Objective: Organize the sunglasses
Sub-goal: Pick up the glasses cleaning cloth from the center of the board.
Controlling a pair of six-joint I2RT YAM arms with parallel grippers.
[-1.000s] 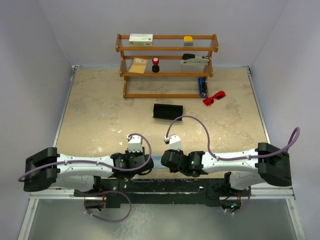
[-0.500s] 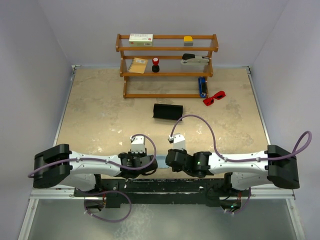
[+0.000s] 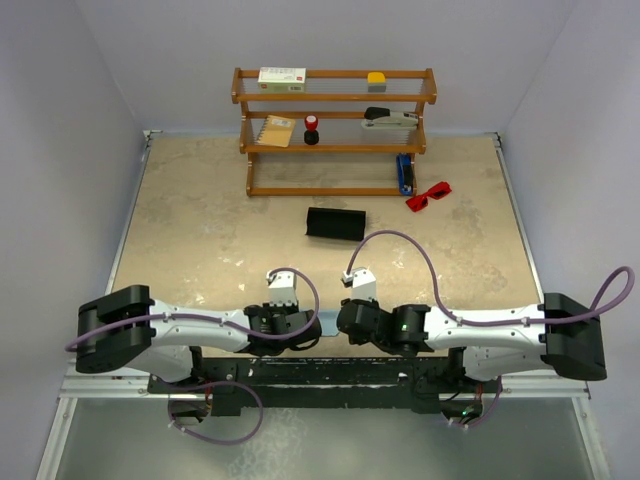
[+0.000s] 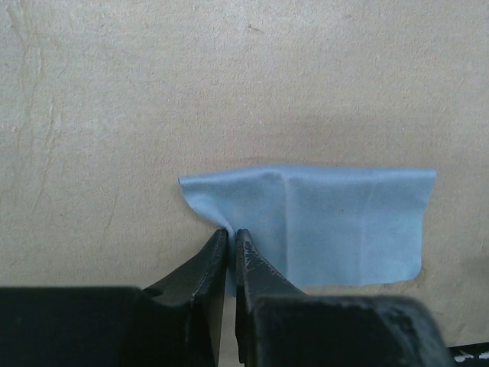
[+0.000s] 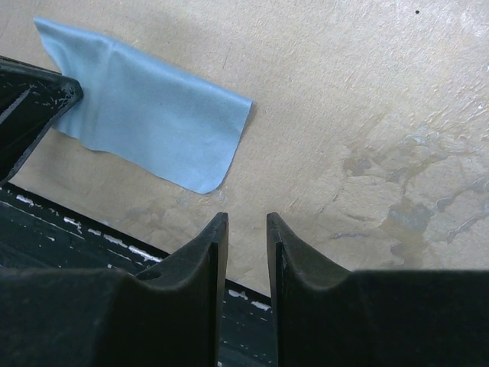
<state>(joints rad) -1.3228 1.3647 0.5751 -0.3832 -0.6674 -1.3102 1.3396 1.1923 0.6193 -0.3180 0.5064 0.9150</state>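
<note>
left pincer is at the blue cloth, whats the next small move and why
Probably a short lift of the left pincer: its jaws stand almost together on the edge of the blue cloth, which lies flat on the table. A small raise would show whether the pinch holds. The right pincer is open and empty beside it.

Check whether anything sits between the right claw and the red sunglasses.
Nothing visible does. Bare table lies between the right claw and the sunglasses; the black case sits left of that path.
</note>
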